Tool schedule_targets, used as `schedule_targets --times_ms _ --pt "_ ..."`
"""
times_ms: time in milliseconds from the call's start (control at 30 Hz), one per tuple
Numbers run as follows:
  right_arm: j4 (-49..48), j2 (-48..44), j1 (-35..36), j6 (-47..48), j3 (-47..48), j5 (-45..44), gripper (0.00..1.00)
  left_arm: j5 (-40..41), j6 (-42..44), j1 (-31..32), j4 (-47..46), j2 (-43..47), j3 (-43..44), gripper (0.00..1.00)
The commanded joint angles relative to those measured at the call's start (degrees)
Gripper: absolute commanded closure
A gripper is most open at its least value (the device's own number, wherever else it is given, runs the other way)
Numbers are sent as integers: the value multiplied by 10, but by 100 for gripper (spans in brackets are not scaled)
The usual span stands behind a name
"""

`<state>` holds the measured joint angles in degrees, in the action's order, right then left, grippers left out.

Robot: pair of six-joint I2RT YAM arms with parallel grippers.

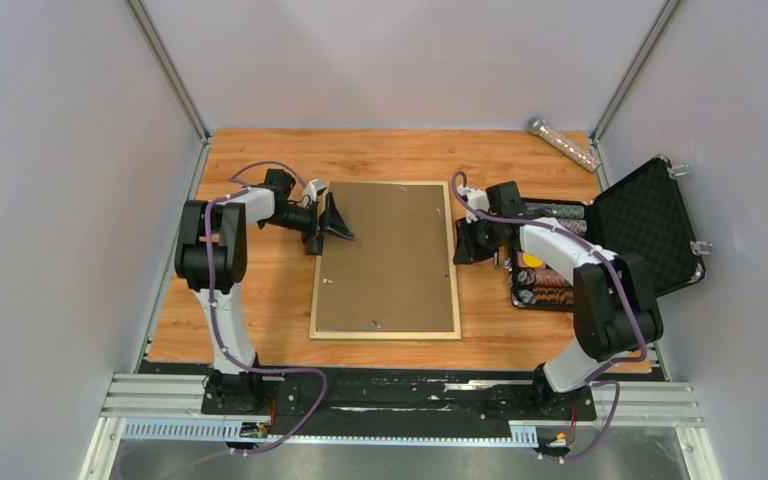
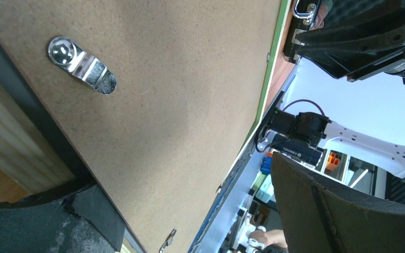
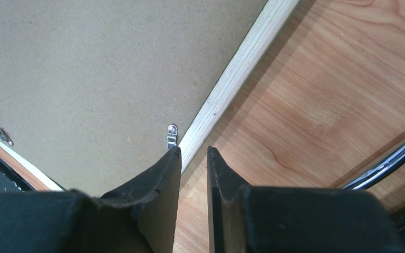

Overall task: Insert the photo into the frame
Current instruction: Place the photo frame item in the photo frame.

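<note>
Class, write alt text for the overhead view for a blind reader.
A picture frame lies back-up on a wooden table, a brown backing board inside it. The left tool sits at its far-left corner, the right tool beside its right rail; an open black case stands right.

The frame [image 1: 454,270] lies flat and back-up at the middle of the worktop [image 1: 260,300] — long sides running front to back. Its thin rails show pale wood (a green sliver edges one side), and a plain brown backing board [image 1: 385,255] fills the opening — small metal clips [image 3: 172,136] along its border.
</note>
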<state>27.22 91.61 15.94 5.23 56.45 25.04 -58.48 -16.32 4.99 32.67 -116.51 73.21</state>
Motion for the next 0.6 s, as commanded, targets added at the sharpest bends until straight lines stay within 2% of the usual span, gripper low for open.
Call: schedule_targets --times_ms 0,267,567 --pt "-5 2 1 0 22 9 77 9 23 14 -4 -8 18 0" --pt "-4 8 -1 2 24 8 77 19 21 29 -9 7 6 0" --pt "-4 13 -2 4 34 6 77 93 51 29 47 41 26 0"
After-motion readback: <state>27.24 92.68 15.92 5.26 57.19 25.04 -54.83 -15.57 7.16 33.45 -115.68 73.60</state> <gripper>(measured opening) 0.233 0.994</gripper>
